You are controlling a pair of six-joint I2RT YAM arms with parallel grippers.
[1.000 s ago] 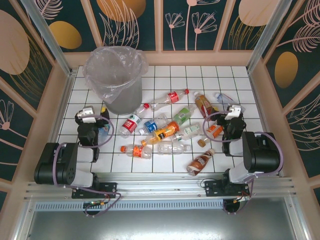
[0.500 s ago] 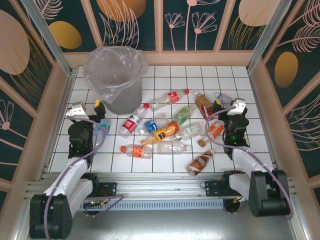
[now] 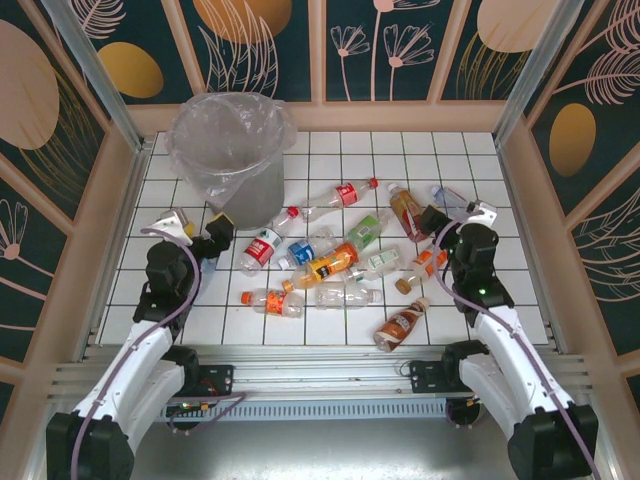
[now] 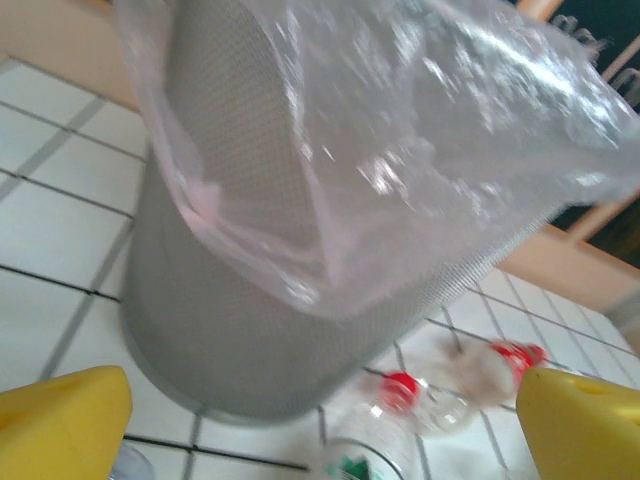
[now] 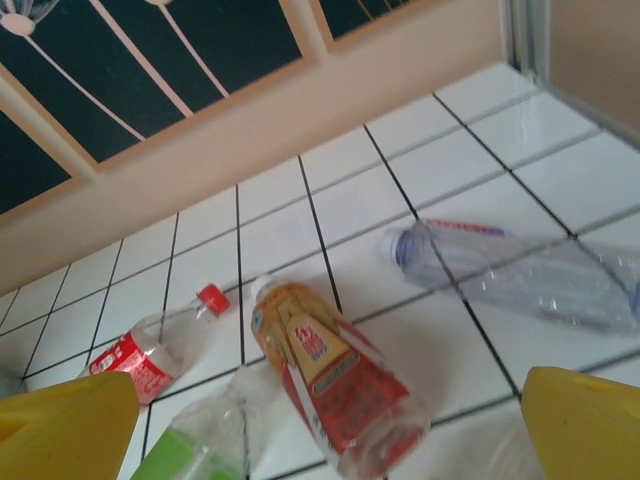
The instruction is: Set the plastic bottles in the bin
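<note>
Both arms have been stretched forward out of their folded pose of a second earlier, while the plastic bottles (image 3: 330, 265) are left where they were. The left gripper (image 3: 197, 225) is held wide apart just beside the bin (image 3: 245, 200), with nothing between its yellow pads (image 4: 60, 420). In the left wrist view the bin (image 4: 200, 300) is seen as a round tapered wall of fine grey mesh, over which a crinkled, glossy clear bag (image 4: 400, 150) is folded. A crumpled clear bottle with red cap (image 4: 400, 385) is lying at its foot.

The right gripper (image 3: 458, 218) is also spread wide and empty, above the right end of the scattered bottles. Between its pads in the right wrist view, an orange-labelled bottle (image 5: 335, 380) with a dented soft body is seen lying on the glossy white tiles (image 5: 460, 170). A pale bluish transparent bottle (image 5: 520, 275) is lying to the right of it, and a red-labelled bottle (image 5: 140, 360) to the left. All bottles are lying on their sides on the tiled table (image 3: 450, 160), well spread between the two arms; a brown bottle (image 3: 402, 322) is the nearest to the bases.
</note>
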